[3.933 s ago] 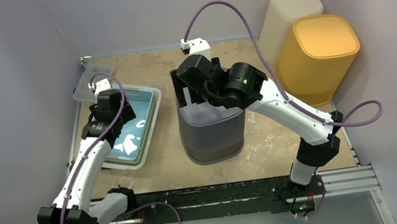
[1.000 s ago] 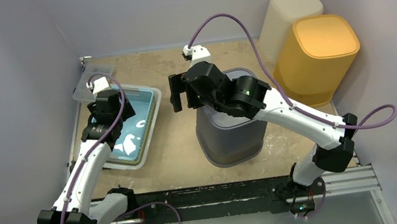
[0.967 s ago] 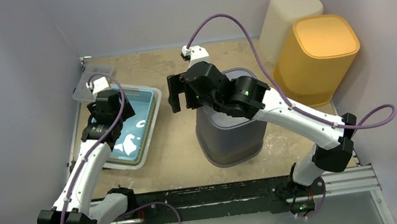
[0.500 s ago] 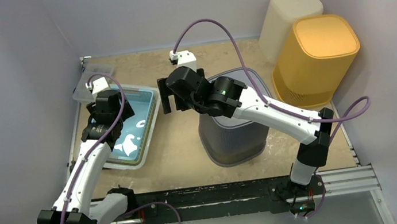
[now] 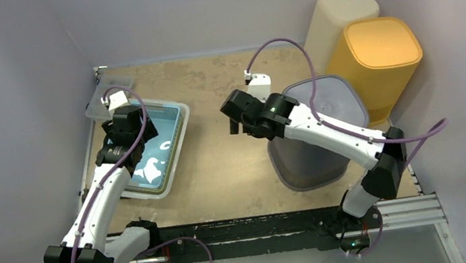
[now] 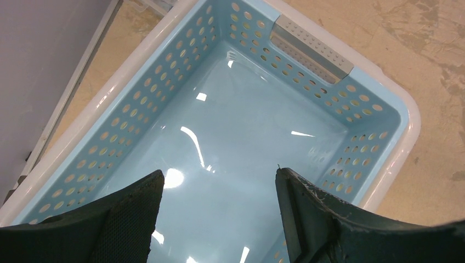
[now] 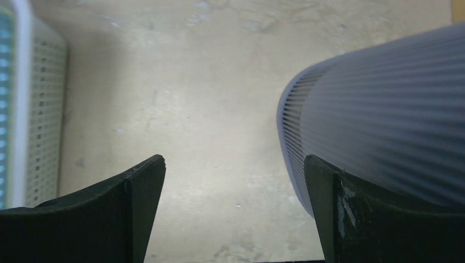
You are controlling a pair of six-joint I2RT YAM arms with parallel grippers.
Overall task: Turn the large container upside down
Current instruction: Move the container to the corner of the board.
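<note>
In the right wrist view, the large container [image 7: 384, 137] just right of the right gripper [image 7: 236, 170] is blurred. It runs off the right edge, so whether its visible end is rim or base cannot be told. The blue basket [image 7: 33, 109], left of that gripper, is cut by the left edge. Beneath the left gripper [image 6: 219, 181], the blue basket's near end lies behind the fingers [image 6: 126, 219] and past the bottom edge. From above, the right arm [image 5: 332, 132] covers part of the container's near wall. The yellow bin [image 5: 377, 58] hides the lower part of the beige bin [image 5: 337, 16].
</note>
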